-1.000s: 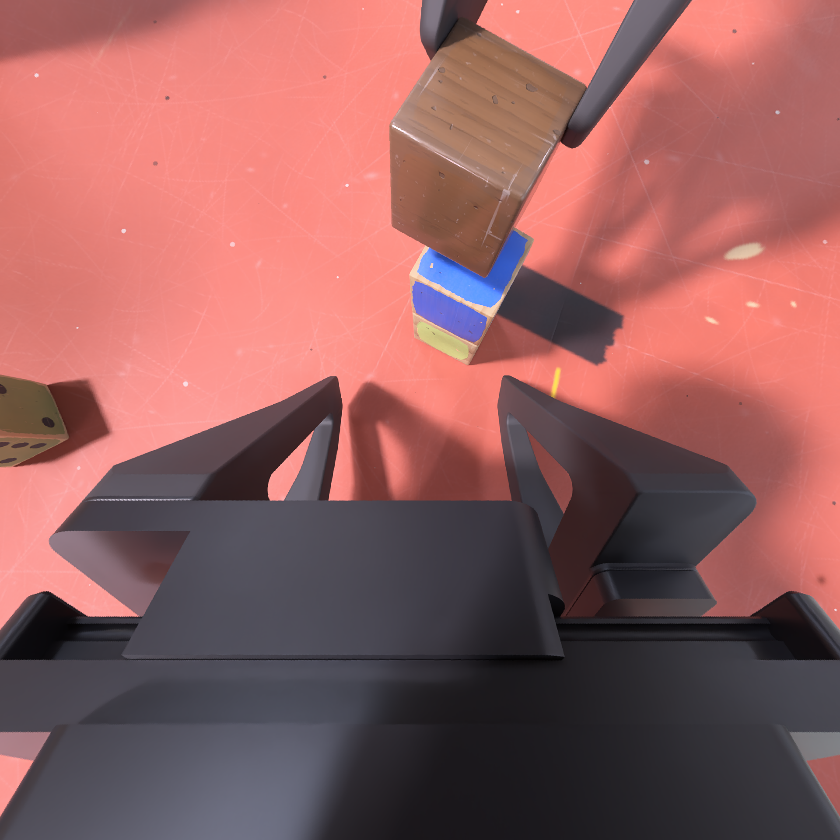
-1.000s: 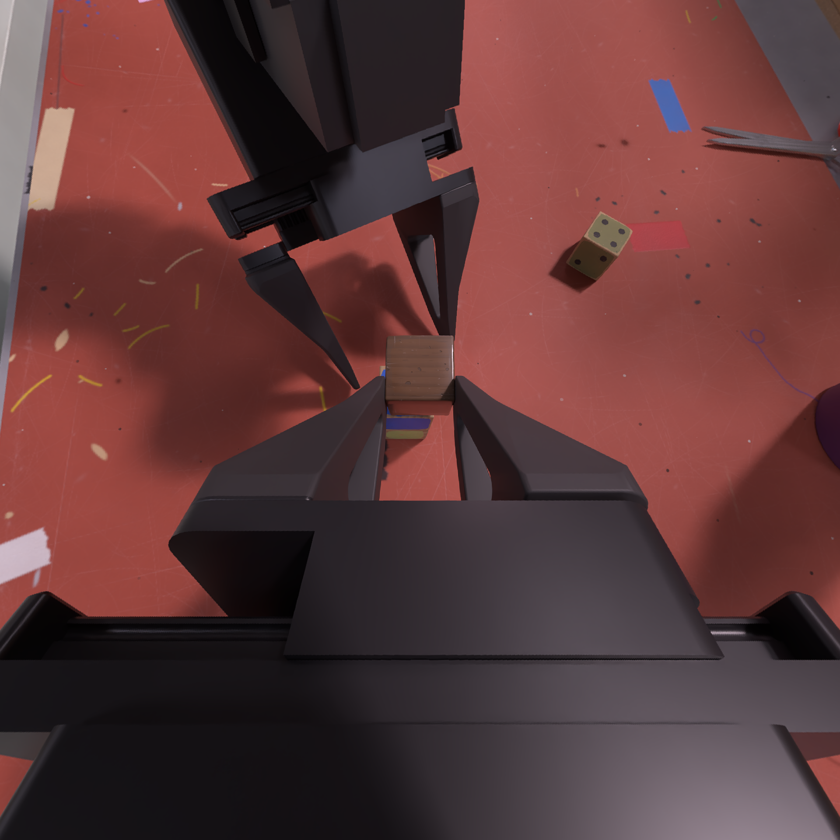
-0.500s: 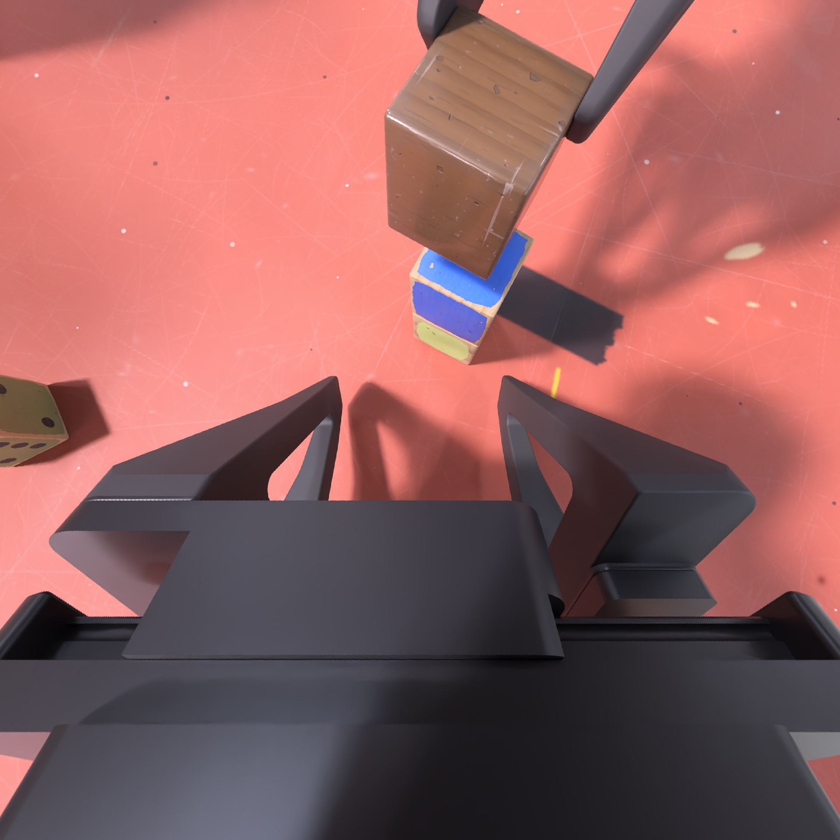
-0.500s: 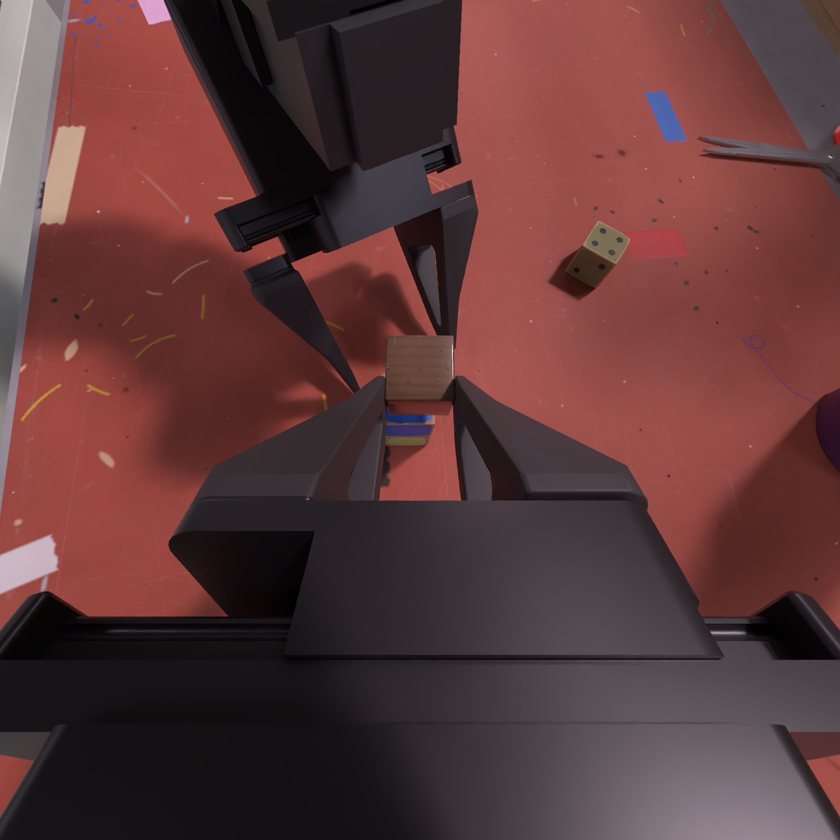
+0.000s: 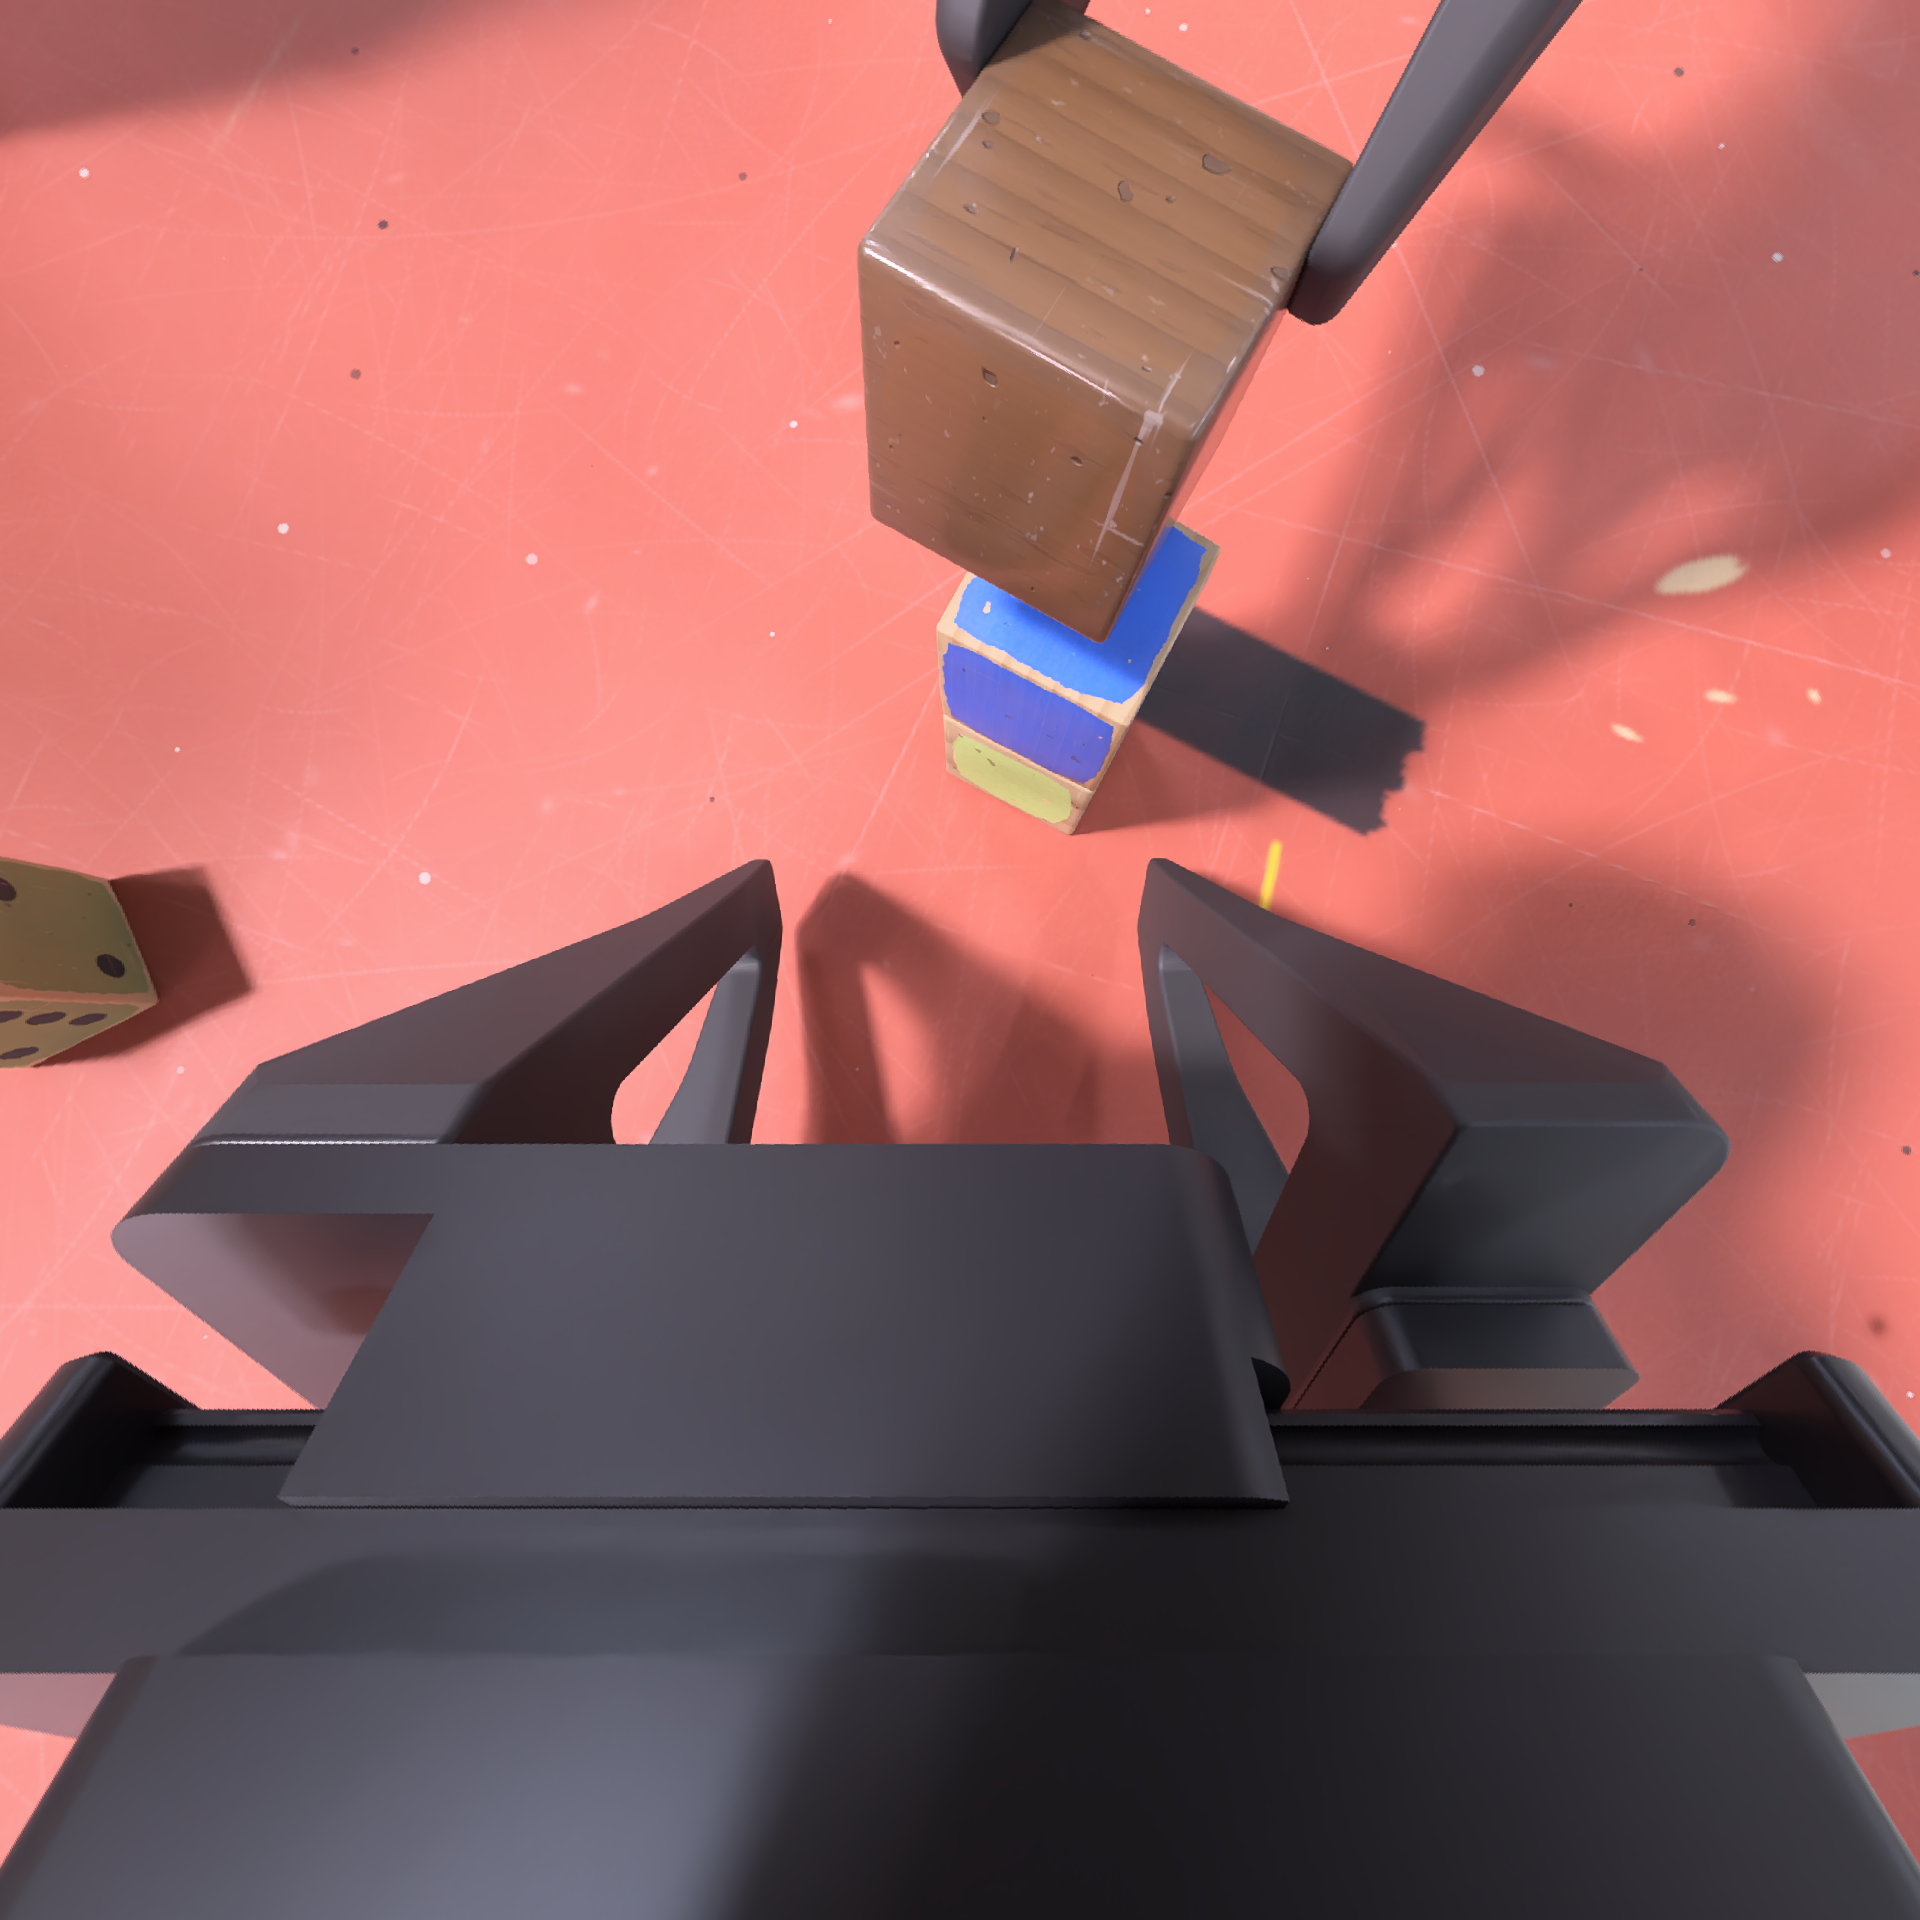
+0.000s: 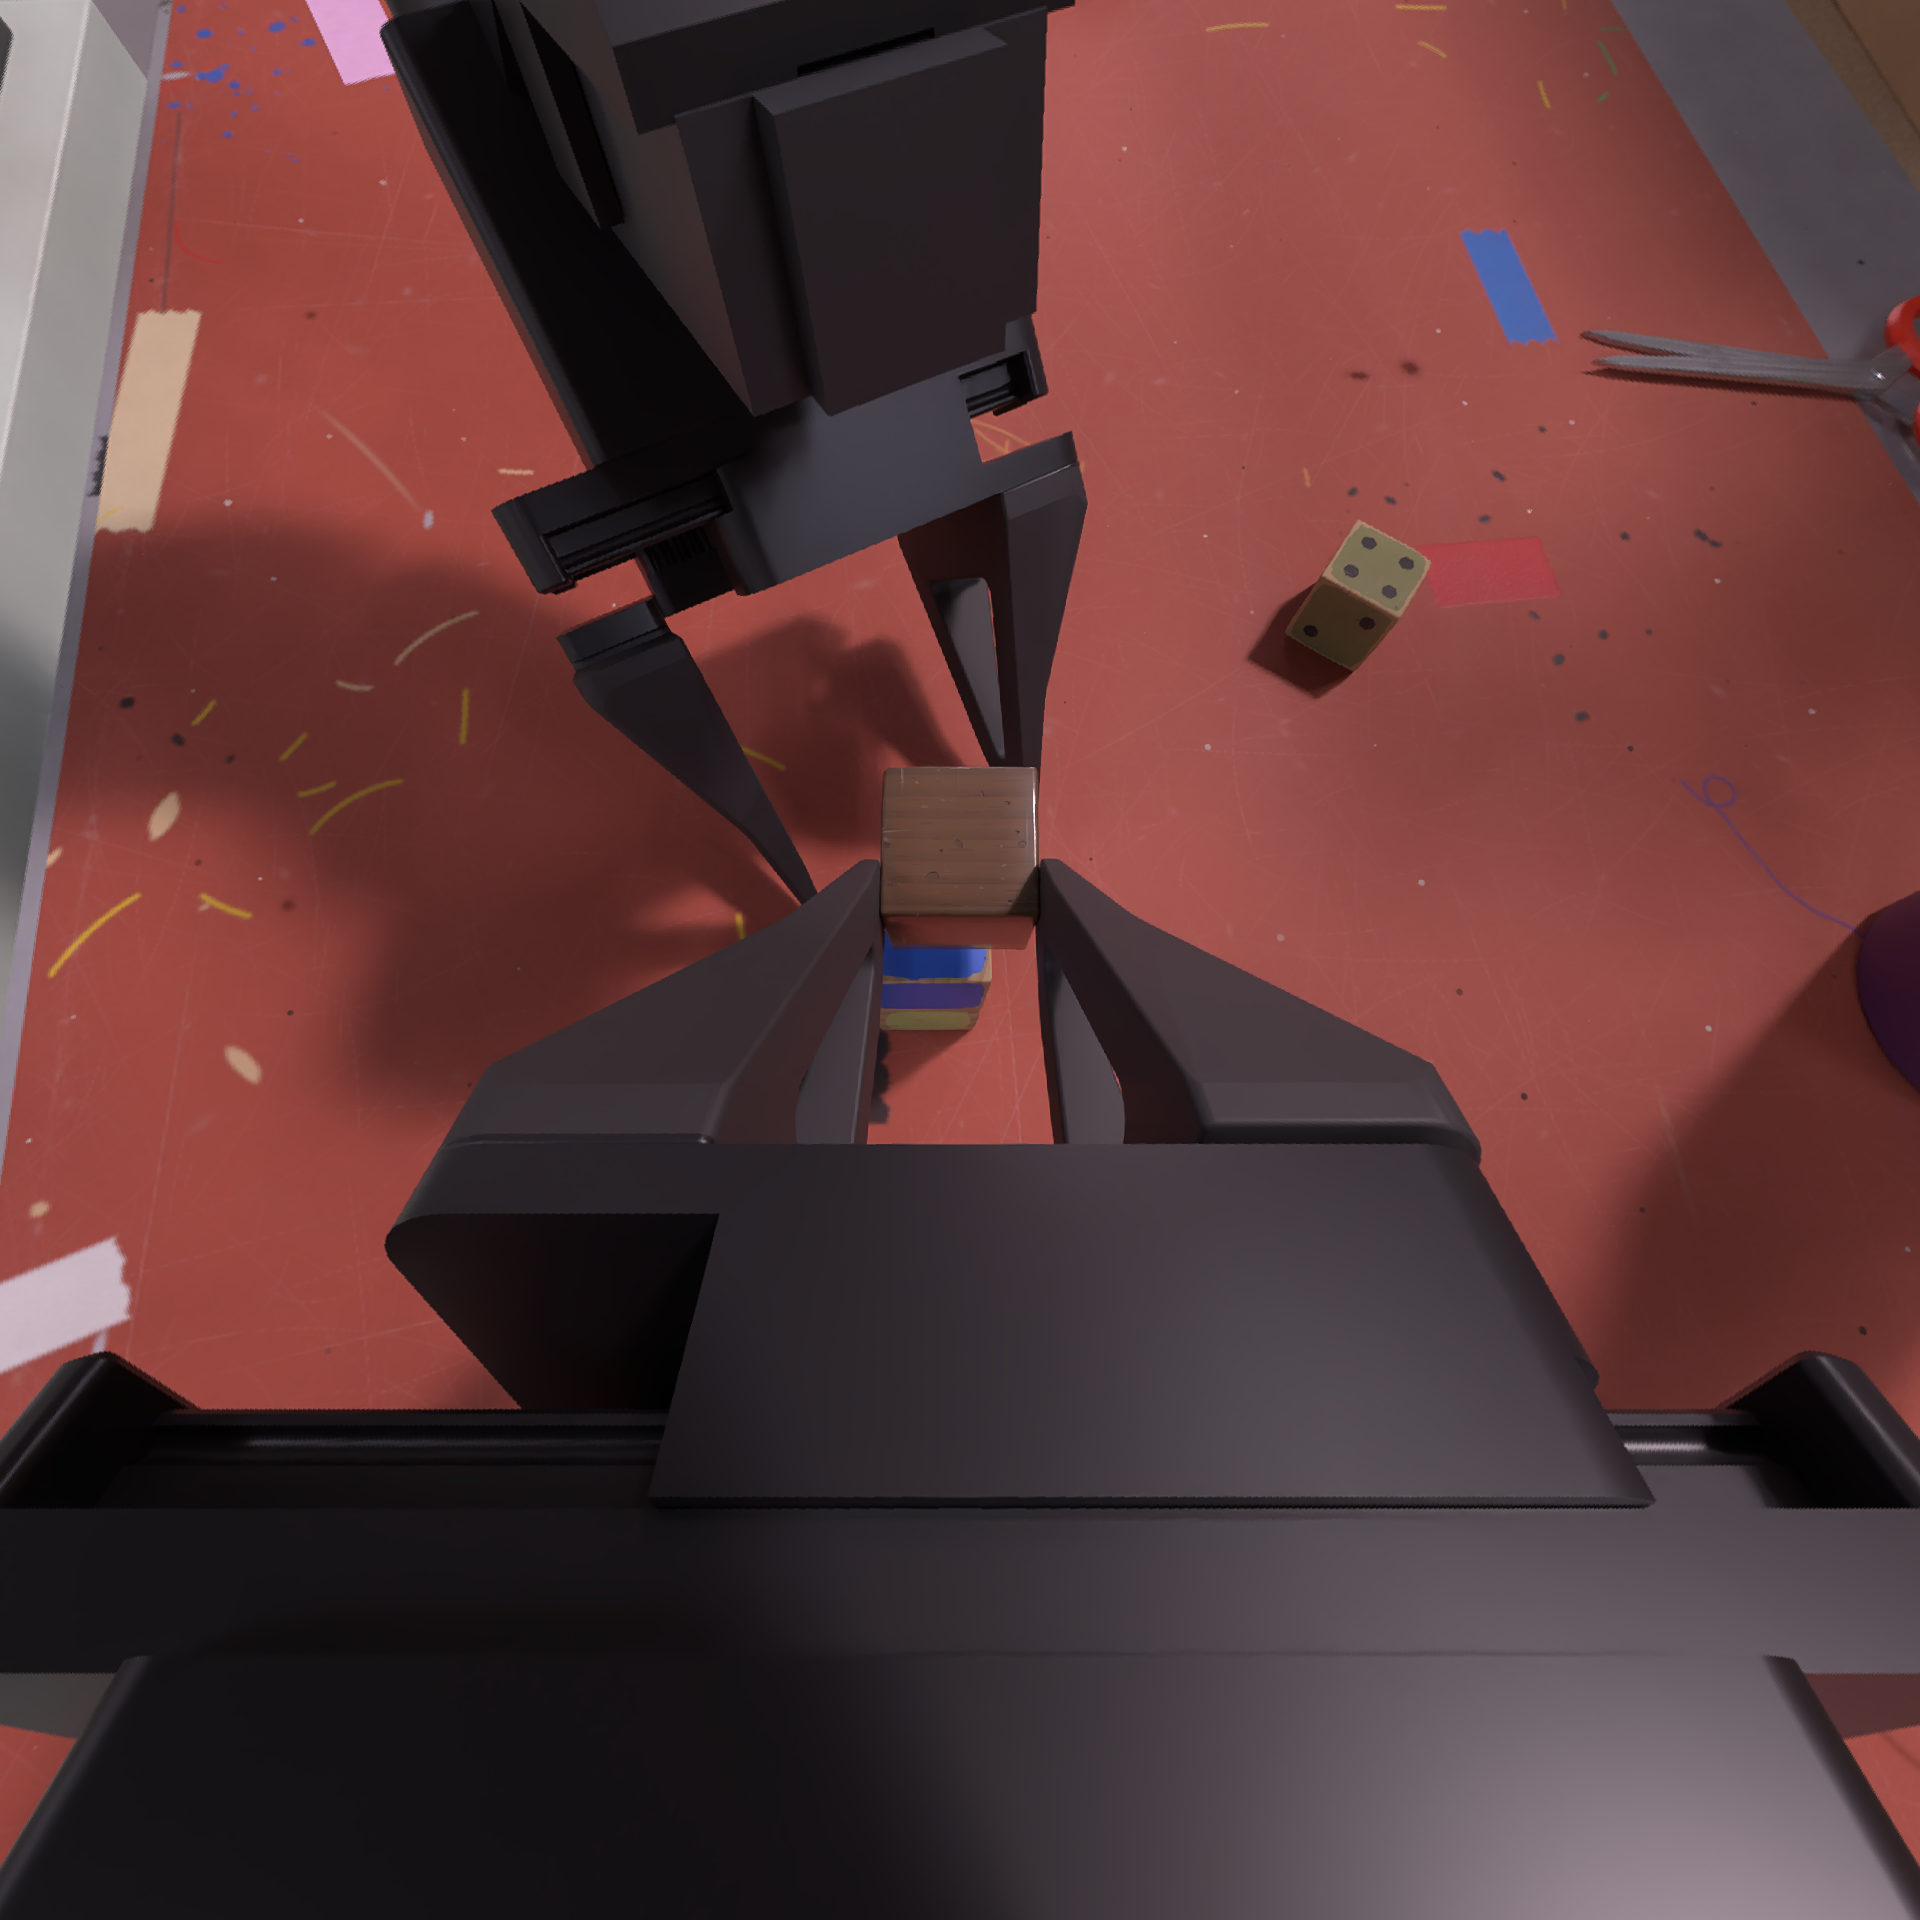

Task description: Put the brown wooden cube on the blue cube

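My right gripper [image 6: 958, 878] is shut on the brown wooden cube [image 6: 958, 840] and holds it in the air above the blue cube [image 6: 930, 987], which stands on a yellow cube. In the left wrist view the brown cube [image 5: 1070, 343] hangs between the right gripper's fingers [image 5: 1382, 197], above the blue cube [image 5: 1049, 691] and apart from it. The yellow cube is under the blue cube, on the red mat. My left gripper [image 5: 956, 883] is open and empty, just short of the blue cube, and it also shows in the right wrist view [image 6: 904, 831].
A tan die [image 6: 1356, 608] lies on the mat right of the cubes; it also shows at the left edge of the left wrist view [image 5: 62, 961]. Scissors [image 6: 1756, 369] lie far right. A dark purple object [image 6: 1891, 992] sits at the right edge. A white wall [image 6: 42, 312] runs along the left.
My right gripper has risen a little with the brown cube; more of the blue cube's top shows below it. The left gripper has not moved.
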